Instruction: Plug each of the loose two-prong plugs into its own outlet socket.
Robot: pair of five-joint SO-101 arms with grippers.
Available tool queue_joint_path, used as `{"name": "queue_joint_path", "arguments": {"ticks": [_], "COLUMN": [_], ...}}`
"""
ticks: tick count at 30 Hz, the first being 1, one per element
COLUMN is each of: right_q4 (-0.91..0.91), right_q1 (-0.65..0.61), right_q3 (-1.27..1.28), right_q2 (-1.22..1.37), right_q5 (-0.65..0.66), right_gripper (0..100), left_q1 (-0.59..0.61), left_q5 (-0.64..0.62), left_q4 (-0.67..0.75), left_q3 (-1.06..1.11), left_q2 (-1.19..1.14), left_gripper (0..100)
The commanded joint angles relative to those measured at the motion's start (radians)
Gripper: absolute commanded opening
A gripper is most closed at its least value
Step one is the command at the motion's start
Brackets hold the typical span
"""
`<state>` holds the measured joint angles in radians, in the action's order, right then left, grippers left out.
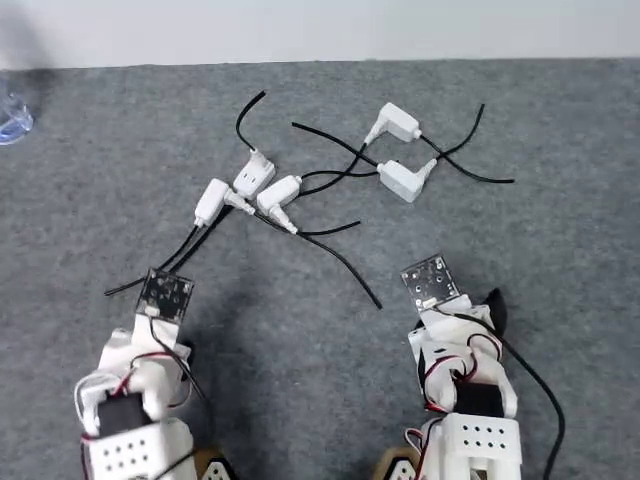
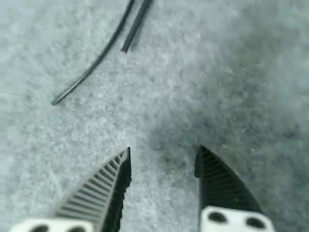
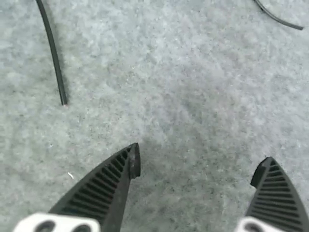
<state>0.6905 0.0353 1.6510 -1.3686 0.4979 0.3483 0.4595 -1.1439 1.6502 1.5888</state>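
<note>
Several white plug and socket pieces with short black cords lie on the grey carpet. Three cluster at centre left: one (image 1: 212, 200), one (image 1: 254, 174) and one (image 1: 279, 193). Two more lie at the back right, one (image 1: 398, 123) and one (image 1: 402, 181), their cords crossing. The left arm (image 1: 150, 330) sits near the front left, short of the cluster. My left gripper (image 2: 164, 152) is open over bare carpet, with black cord ends (image 2: 55, 101) ahead. The right arm (image 1: 445, 320) sits front right. My right gripper (image 3: 201, 154) is wide open, holding nothing, with a cord end (image 3: 63, 101) beyond it.
A clear plastic object (image 1: 10, 115) lies at the far left edge. A white wall (image 1: 320, 30) borders the carpet at the back. Open carpet (image 1: 300, 360) lies between the two arms.
</note>
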Motion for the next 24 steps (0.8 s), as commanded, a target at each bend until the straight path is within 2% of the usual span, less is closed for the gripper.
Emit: {"name": "queue_joint_path", "arguments": {"ticks": [1, 6, 13, 16, 20, 24], "right_q4": [-0.01, -0.008, 0.044, 0.056, 0.225, 0.41], "right_q1": [-0.007, -0.038, -0.205, -0.203, -0.17, -0.17], "right_q3": [-0.012, -0.011, -0.015, -0.025, -0.058, -0.041], "right_q2": [-0.01, -0.01, -0.012, -0.031, -0.182, -0.456], "right_q5": [-0.005, -0.008, -0.005, -0.005, -0.014, -0.074], "right_gripper": [36.1, 36.1, 36.2, 36.2, 36.2, 36.2], "left_q1": [-0.002, -0.032, -0.025, -0.031, -0.032, -0.034], "left_q5": [0.008, -0.009, -0.269, -0.285, -0.273, -0.273], "left_q4": [-0.127, -0.077, 0.009, 0.014, 0.011, 0.011], "left_q3": [0.016, 0.008, 0.035, 0.035, 0.033, 0.033], "left_q2": [0.264, 0.178, 0.235, 0.232, 0.232, 0.232], "left_gripper": [20, 23, 25, 25, 25, 25]}}
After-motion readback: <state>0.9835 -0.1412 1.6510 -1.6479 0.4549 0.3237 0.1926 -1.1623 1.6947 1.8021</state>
